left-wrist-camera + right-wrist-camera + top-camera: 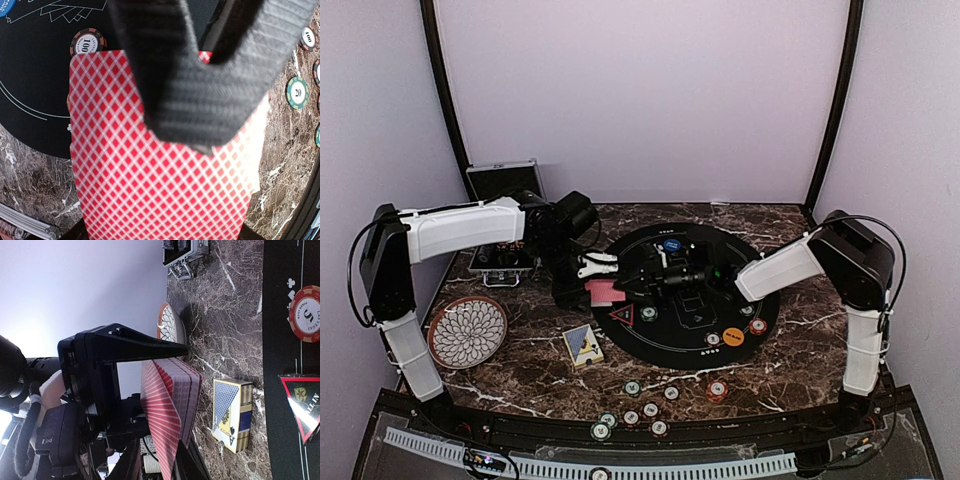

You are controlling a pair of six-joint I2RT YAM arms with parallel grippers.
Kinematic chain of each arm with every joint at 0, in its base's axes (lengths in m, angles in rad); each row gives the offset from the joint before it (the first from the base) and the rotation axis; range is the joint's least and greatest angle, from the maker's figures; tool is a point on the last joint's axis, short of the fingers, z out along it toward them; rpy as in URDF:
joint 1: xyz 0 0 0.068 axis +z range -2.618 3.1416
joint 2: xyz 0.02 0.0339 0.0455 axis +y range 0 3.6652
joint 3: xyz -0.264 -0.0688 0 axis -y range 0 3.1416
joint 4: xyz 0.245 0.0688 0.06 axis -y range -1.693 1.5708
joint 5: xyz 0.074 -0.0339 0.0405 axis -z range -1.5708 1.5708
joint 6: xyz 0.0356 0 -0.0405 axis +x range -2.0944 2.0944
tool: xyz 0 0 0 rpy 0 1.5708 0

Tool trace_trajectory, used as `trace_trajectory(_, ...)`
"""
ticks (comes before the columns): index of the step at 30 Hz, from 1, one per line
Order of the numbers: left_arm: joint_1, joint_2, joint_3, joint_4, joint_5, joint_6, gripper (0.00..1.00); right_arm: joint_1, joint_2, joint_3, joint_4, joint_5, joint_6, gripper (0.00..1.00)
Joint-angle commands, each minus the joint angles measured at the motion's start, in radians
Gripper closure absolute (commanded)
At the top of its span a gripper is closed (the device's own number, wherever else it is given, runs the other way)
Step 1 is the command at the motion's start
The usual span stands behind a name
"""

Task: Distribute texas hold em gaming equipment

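The dark brown marble table (530, 385) spreads out before me, with the round black felt mat (672, 338) across its middle. At the far left corner stands the open silver metal case (505, 178), and closer in on that side lies the round plate with a white petal pattern (467, 331). My left gripper (595, 287) is clamped on the stack of red-backed playing cards (150, 210). It holds the stack over the left edge of the mat, with its black fingers on the side edges of the diamond-patterned cards. My right gripper (660, 276) reaches over the mat just beside the cards, and I cannot tell how its jaws stand. A blue and yellow card box (583, 345) lies on the marble near the mat's left rim. The red triangle marker (622, 316) sits on the mat close to it. The orange marker disc (733, 336) rests at the mat's near right, and the blue marker disc (672, 245) at its far side. The striped-edge poker chips lie scattered in green, white and red. Several are on the marble near my bases (632, 388), and others on the mat (648, 313).
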Motion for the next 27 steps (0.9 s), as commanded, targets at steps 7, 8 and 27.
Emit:
trace_trajectory(7,0.005,-0.067,-0.002,0.009,0.016,-0.009,0.87,-0.003,-0.021,-0.017,0.043,-0.029,0.021,0.91)
trace_trajectory(8,0.005,-0.068,-0.002,0.008,0.015,-0.009,0.87,-0.004,-0.019,-0.018,0.056,-0.033,0.029,0.93)
trace_trajectory(27,0.039,-0.107,-0.038,-0.007,0.01,-0.011,0.97,-0.153,-0.114,-0.07,-0.028,-0.065,-0.039,1.0)
